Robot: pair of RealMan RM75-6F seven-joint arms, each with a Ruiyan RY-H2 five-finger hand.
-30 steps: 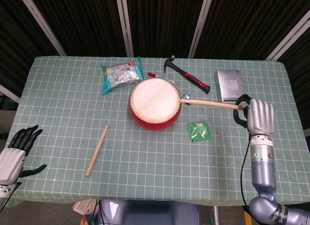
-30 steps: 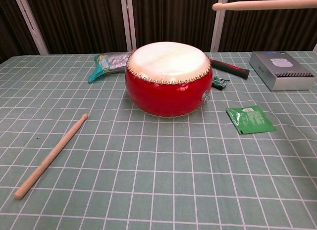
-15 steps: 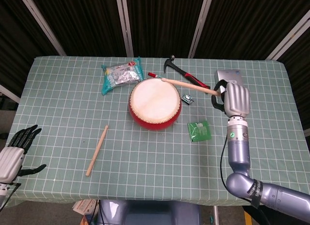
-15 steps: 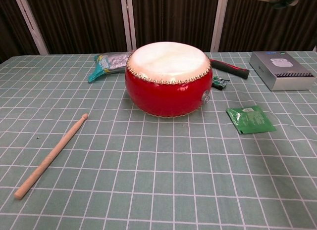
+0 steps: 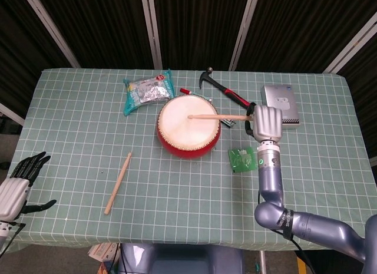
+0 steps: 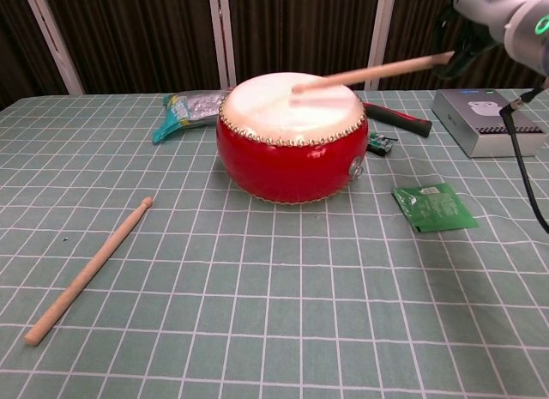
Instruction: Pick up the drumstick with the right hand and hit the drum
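The right robot hand (image 5: pixel 268 122) is gripping the drumstick (image 5: pixel 219 116), its tip reaching the drum (image 5: pixel 188 126) skin mid-table; striking underway, rebound probably next.

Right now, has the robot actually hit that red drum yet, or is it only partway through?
The pickup looks done: the right hand grips a drumstick. In hand is the strike itself: the stick's tip sits over the middle of the drum skin, at or just above it; contact cannot be confirmed. Left to do, at most, is landing the hit. A second stick lies unused on the table.
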